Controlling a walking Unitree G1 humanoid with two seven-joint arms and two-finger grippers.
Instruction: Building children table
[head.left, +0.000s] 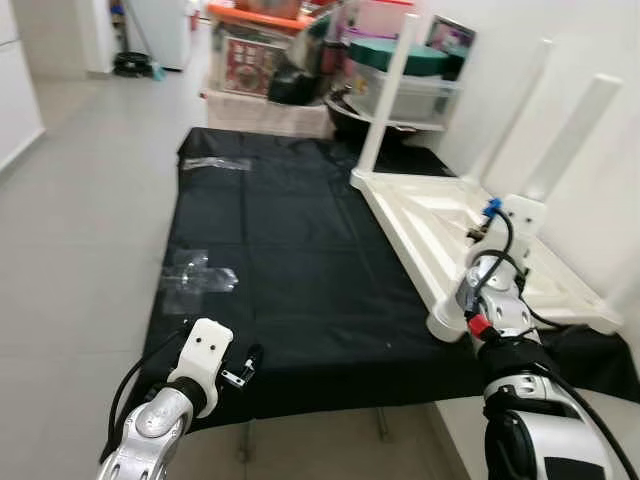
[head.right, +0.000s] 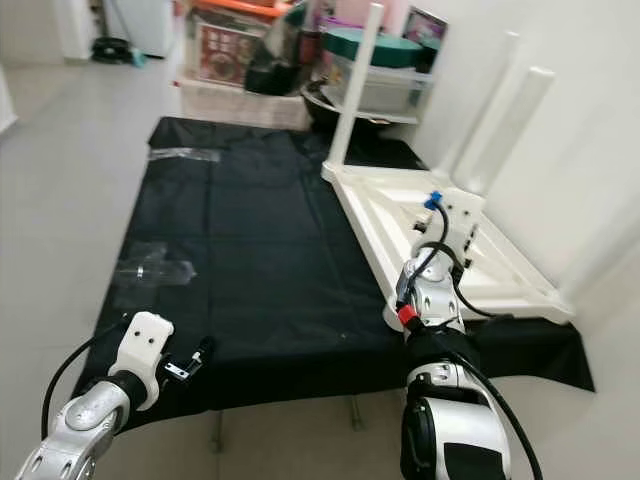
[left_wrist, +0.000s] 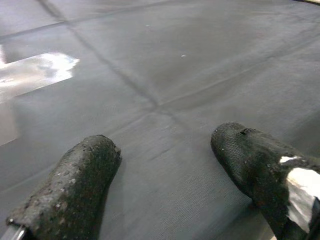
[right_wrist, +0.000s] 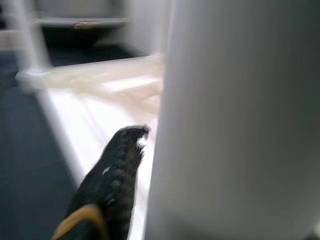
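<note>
with four legs up on the upturned table (head.left: 440, 225), right gripper (right_wrist: 150, 145) grasping a leg (right_wrist: 235, 120); left gripper (left_wrist: 165, 165) released over black sheet (head.left: 290, 260).

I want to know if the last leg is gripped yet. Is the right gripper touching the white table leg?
Cannot tell. The right wrist view shows one black finger right beside the white table leg, but blur hides any contact or gap.

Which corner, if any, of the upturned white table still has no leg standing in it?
None: the near-left corner of the upturned white plastic table has the leg at the right gripper. The far-left upright white leg and two right-side legs already stand.
</note>
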